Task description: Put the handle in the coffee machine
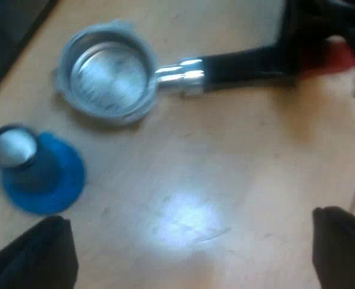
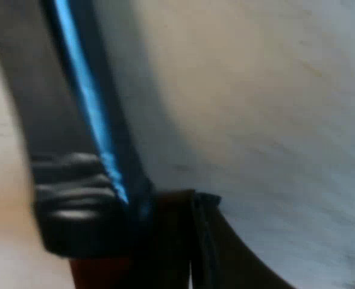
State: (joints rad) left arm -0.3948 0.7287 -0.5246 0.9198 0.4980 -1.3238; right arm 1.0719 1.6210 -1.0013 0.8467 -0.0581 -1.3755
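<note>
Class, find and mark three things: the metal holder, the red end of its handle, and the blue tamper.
metal holder [image 1: 108, 75]: left wrist view, inside its round basket.
red end [image 1: 337, 57]: left wrist view, on the red tip itself.
blue tamper [image 1: 41, 174]: left wrist view, on its wide blue base.

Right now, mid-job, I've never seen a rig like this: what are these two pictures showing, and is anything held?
Two robot arms work here, each carrying a camera at its wrist. The left wrist view looks down at a wooden table. The left gripper is open and holds nothing. On the table lie a metal holder, whose dark handle ends in red, and a blue tamper, apart from it. The right gripper is at the handle's red end. The right wrist view is taken close against that red end; I cannot tell whether it is gripped.
</note>
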